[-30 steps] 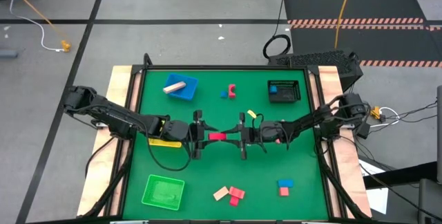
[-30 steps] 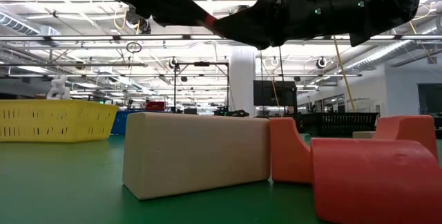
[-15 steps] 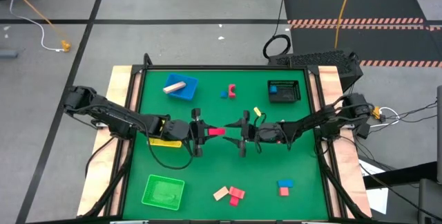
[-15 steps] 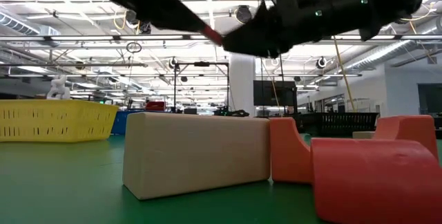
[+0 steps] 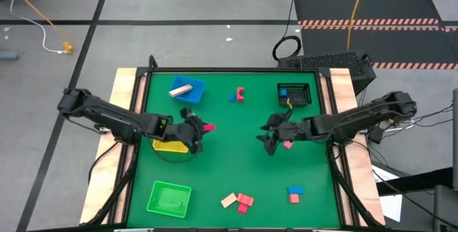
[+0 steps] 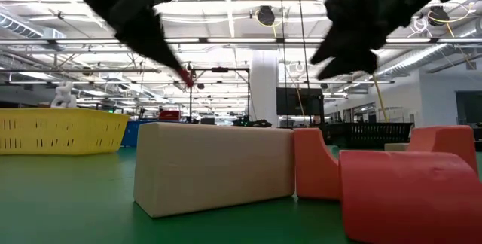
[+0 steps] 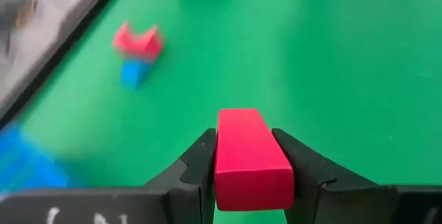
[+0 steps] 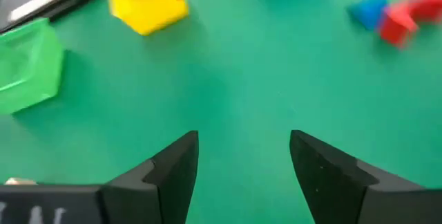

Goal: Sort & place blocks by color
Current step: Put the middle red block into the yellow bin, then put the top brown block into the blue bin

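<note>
Your left gripper (image 7: 245, 156) is clamped on the red bar (image 7: 249, 156), which lies lengthwise between the two fingers with its far end sticking out past the tips; from above it hangs over the green table (image 5: 236, 164) just beside the yellow tray (image 5: 169, 145), near the left edge. The right gripper (image 8: 243, 156) is about half open with nothing between its fingers, hovering over bare mat on the right side, near the black mesh basket (image 5: 295, 94). The main risk, as I judge it, is picking the wrong tray: the blue tray (image 5: 193, 94) already holds a tan bar (image 5: 181, 89), and nothing here settles where red belongs, so decide before you lower. Because the bar overhangs the fingertips, a fast swing could twist it in the grip, and it could then catch on the yellow tray's wall. Let go too high and it may bounce out. Mind the loose red and blue blocks (image 5: 237, 94) at the back of the table, and the tan and pink blocks (image 5: 238, 200) at the front edge, if either arm sweeps low.
</note>
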